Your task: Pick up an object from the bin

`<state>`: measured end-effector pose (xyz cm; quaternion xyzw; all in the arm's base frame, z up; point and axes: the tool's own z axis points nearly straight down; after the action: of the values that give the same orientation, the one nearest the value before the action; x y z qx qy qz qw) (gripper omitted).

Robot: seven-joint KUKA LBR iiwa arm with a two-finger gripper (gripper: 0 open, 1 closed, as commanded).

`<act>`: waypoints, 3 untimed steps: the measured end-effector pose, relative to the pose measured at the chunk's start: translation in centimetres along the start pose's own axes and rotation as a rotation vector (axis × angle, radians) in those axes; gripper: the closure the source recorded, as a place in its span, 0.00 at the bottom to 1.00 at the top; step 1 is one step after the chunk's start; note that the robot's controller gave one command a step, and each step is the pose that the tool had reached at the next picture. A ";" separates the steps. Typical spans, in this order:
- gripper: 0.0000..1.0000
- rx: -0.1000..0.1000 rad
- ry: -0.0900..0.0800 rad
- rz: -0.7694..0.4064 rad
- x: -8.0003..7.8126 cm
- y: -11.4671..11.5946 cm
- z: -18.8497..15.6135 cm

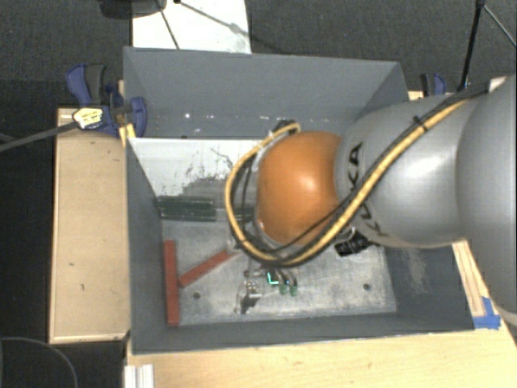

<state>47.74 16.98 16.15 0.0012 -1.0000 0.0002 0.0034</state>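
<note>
My gripper reaches down to the bin floor near the front middle, mostly hidden under the arm's orange dome. A reddish-brown stick lies slanted just left of it, its near end close to the gripper. A longer red stick lies along the left wall, touching the slanted one's lower end. I see nothing held in the gripper.
A dark green flat bar lies at the back left of the bin floor. The large grey arm with its yellow cable covers the bin's right half. Bare scuffed floor shows at the front right.
</note>
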 end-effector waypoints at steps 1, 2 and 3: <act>0.00 -0.002 -0.008 0.004 -0.2 -0.1 -0.4; 1.00 -0.007 -0.030 -0.012 -6.1 -1.6 8.2; 0.00 -0.005 -0.011 -0.012 -5.6 -1.5 8.6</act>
<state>53.28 15.51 7.56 0.0070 -1.0000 -0.0023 -0.0022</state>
